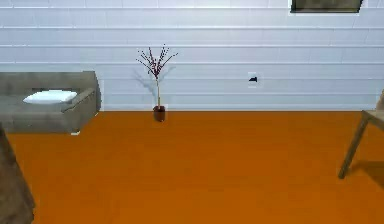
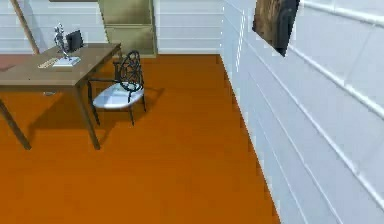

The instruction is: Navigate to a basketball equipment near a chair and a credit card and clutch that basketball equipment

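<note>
A dark-framed chair with a white seat stands at the end of a wooden desk in the arm side view's upper left. Part of a wooden chair shows at the forward view's right edge.
A grey sofa with a white cushion sits at the forward view's left. A small potted plant with red twigs stands against the white panelled wall. Something dark shows at the bottom left corner. On the desk stand a small dark device and papers. A tall cabinet stands behind the desk. A dark picture hangs on the right wall. Orange floor lies open in both views.
</note>
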